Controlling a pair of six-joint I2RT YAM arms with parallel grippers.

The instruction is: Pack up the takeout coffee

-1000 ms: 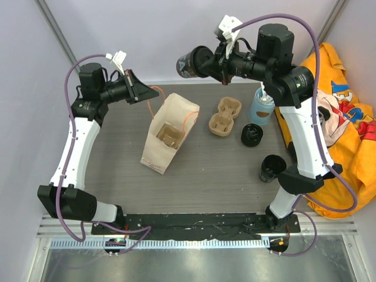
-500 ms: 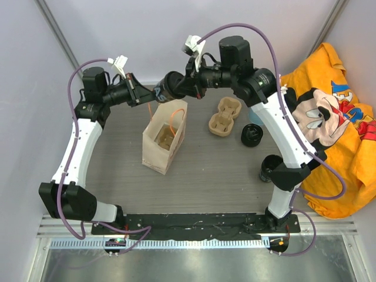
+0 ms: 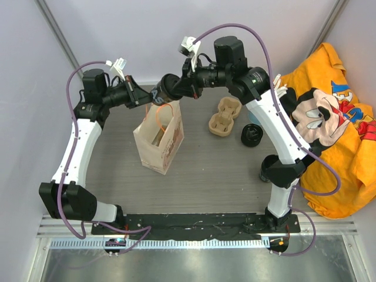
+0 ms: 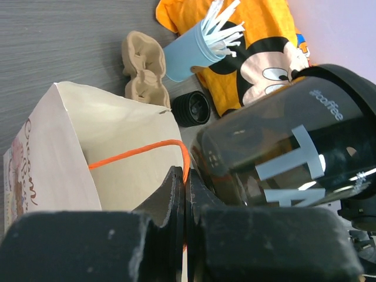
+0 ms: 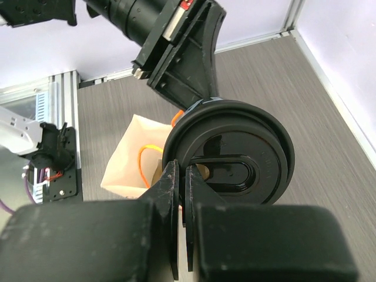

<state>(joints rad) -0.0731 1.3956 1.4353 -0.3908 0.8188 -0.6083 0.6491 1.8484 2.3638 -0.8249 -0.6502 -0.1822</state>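
Observation:
My right gripper [image 3: 179,88] [image 5: 183,170] is shut on the lid rim of the takeout coffee, a black lidded cup [image 3: 163,93] [image 5: 235,155] printed "#coffee" [image 4: 282,147]. It holds the cup tilted above the mouth of the paper bag [image 3: 158,138] [image 4: 70,153] [image 5: 126,164]. My left gripper [image 3: 143,94] [image 4: 185,176] is shut on the bag's orange handle [image 3: 161,114] [image 4: 135,153] and holds the bag upright and open. A small black cup with a dark inside [image 3: 251,135] [image 4: 191,108] sits on the table right of the cardboard carrier [image 3: 224,116] [image 4: 141,64].
A slightly larger black cup [image 3: 268,167] stands at the right, partly behind the right arm. A blue cup of white straws [image 4: 194,53] stands right of the carrier. An orange printed shirt [image 3: 335,117] covers the table's right side.
My right arm has swung left with the lidded cup to over the bag's mouth. My left gripper has lowered the handle a little and the bag now stands upright.

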